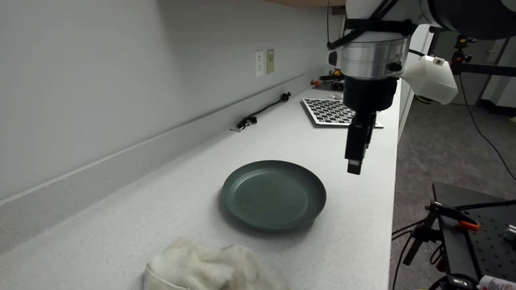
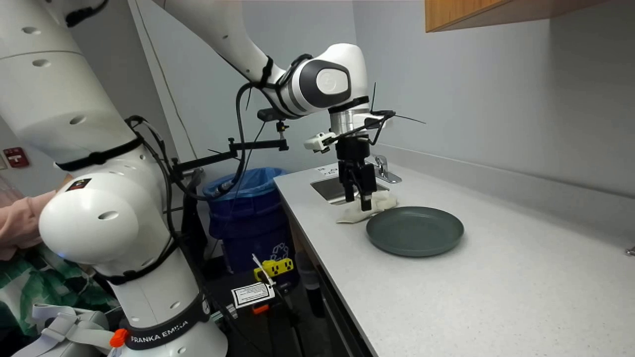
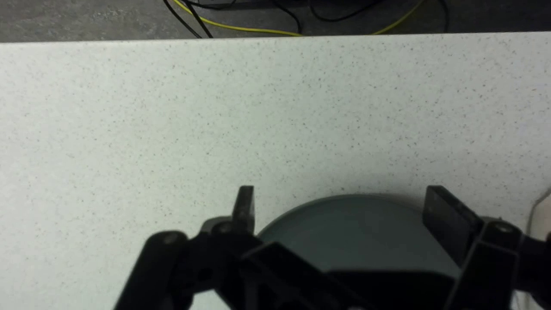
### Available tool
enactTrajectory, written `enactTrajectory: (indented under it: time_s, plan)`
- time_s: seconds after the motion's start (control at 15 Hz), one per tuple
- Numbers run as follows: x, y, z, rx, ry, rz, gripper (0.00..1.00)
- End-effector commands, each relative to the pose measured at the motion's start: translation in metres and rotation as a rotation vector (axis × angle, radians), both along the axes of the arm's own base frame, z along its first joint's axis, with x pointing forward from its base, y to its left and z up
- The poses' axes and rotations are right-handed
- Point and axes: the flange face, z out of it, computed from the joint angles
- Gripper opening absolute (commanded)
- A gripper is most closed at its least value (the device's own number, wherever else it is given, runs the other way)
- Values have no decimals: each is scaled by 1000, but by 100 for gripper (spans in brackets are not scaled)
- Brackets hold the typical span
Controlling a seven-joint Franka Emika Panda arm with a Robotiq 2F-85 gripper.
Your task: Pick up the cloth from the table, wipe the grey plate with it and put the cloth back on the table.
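My empty pincer point(image 2: 358, 202) gapes above the table point(image 2: 496, 292) toward its front edge; I judge pickup due, needing a reach past the dinner plate point(image 2: 415, 231) to the cloth point(image 1: 201, 264).

Free: ctr point(image 3: 275, 116) btwn plate point(image 1: 274, 196) & front edge point(image 3: 275, 41) | Obst: cloth point(image 1: 209, 266) nr plate | O/H: cab point(image 2: 491, 15)

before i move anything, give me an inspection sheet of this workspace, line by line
Surface: pale, speckled counter
Job's things: grey plate on the counter; crumpled cloth beside it, not touching
Clutter: checkered board on the counter; black cord by the wall
Gripper: open, holding nothing, above the counter
Cables: black cable strapped along the arm; yellow cable on the floor
Surroundings: sink, blue bin; perhaps a person, partly hidden behind the arm
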Motion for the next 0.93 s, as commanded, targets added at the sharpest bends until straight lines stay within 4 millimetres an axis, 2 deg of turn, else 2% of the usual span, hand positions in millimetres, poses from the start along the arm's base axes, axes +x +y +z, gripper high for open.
enactTrajectory:
  time_s: [0.0, 0.2, 0.4, 0.67, 0.87]
  plan:
    - [14, 40, 14, 13, -67, 74, 100]
    - [27, 81, 28, 57, -136, 153, 100]
    - [41, 121, 32, 109, -182, 207, 100]
    - [58, 174, 20, 188, -205, 224, 100]
    - [70, 203, -1, 198, -187, 230, 100]
